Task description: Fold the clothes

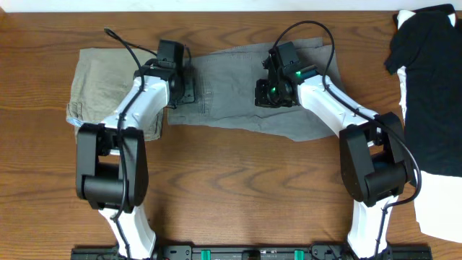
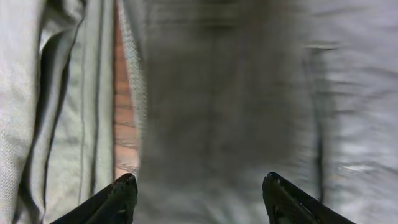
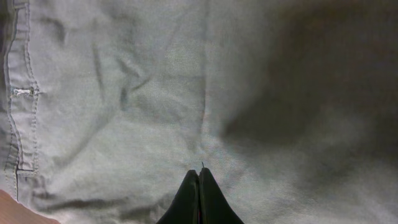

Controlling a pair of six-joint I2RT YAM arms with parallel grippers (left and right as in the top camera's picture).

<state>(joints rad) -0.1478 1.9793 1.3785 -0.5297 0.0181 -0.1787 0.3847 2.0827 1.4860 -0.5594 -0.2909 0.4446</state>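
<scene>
Where the wooden tabletop [image 1: 238, 180] runs toward its far edge, a pair of grey shorts [image 1: 231, 94] lies spread flat across the middle, with the waistband end toward the left and the legs reaching right. The cloth is soft and lightly creased, with shallow wrinkles. In the right wrist view a small pale thread tack sits on a stitched seam at the garment's left side.

A black shirt [image 1: 433, 87] lies by the far right corner, crumpled, on top of a white cloth [image 1: 437, 209] that runs down the right edge. Near the far left corner sits a khaki garment [image 1: 101, 83], loosely folded and just beside the shorts. The left wrist view shows a thin strip of bare wood between the two.

Both arms rise from the near edge and reach forward over the shorts. The left arm [image 1: 141, 101] stretches to the garment's left end, and the right arm [image 1: 332, 108] angles in over its right half.

The left fingers [image 2: 122, 200] stand well apart, hovering close over the grey cloth near its left border, with nothing between them. The right fingers [image 3: 199, 186] are pressed together, their tips down at the surface of the shorts. I cannot tell whether any cloth is pinched between them.
</scene>
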